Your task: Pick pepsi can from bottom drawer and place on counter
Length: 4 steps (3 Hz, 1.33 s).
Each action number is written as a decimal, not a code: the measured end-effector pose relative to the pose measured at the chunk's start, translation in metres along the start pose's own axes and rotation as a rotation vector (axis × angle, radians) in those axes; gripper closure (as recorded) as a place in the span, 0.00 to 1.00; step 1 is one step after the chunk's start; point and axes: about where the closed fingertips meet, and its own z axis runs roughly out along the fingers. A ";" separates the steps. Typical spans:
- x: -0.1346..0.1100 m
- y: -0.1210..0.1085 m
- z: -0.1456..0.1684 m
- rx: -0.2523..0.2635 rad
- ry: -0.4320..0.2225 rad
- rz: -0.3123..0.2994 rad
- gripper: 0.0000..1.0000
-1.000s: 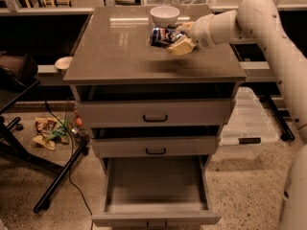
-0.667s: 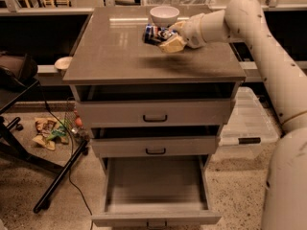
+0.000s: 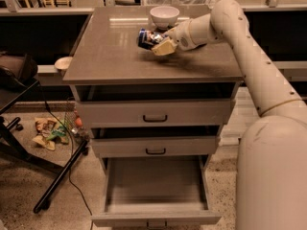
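Note:
The pepsi can (image 3: pixel 146 38) is dark blue with a white-red logo and lies sideways in my gripper (image 3: pixel 156 42), just above the counter (image 3: pixel 115 56) near its back middle. The gripper is opening around the can, and its tan fingers (image 3: pixel 163 47) are at the can's right end. My white arm reaches in from the right. The bottom drawer (image 3: pixel 156 188) is pulled fully open below, and its inside shows nothing in it.
A white bowl (image 3: pixel 164 16) stands on the counter just behind the can. Two shallower drawers (image 3: pixel 154 113) above the bottom one are slightly ajar. A black stand leg (image 3: pixel 57 183) and snack bags (image 3: pixel 48 131) lie on the floor at left.
My gripper has carried the can to the left and slightly back over the counter, closer to the white bowl. The drawers have not moved.

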 end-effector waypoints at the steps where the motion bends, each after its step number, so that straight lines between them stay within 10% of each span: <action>1: 0.006 -0.006 0.006 -0.002 0.015 0.033 0.35; 2: 0.007 -0.010 0.006 -0.001 0.021 0.047 0.11; 4: 0.008 -0.015 -0.018 0.030 0.011 0.055 0.00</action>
